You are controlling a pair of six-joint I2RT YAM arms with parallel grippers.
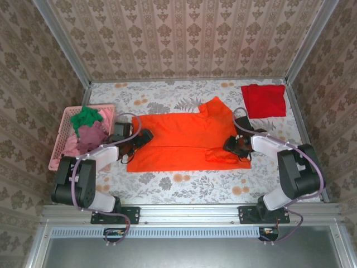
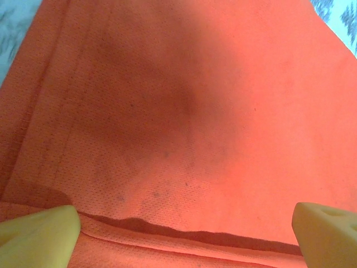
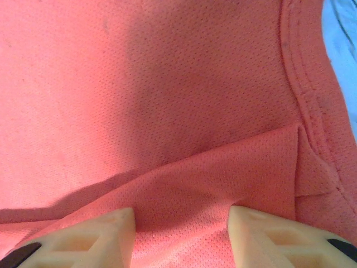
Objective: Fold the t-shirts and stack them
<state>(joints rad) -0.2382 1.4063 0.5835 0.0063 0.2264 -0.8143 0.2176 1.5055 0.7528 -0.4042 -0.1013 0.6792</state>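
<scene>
The orange t-shirt (image 1: 184, 139) is lying partly folded across the bench (image 1: 184, 187), soft and floppy, asking for pinches at its edges. The left end effector (image 1: 144, 137) is hovering released over the left edge. The right end effector (image 1: 235, 146) is straddling a raised fold, grasping or not I cannot tell.

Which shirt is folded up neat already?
The red shirt in the far right corner, a tidy square. The orange shirt lies only partly folded; the green shirt sits bunched in the pink basket.
</scene>
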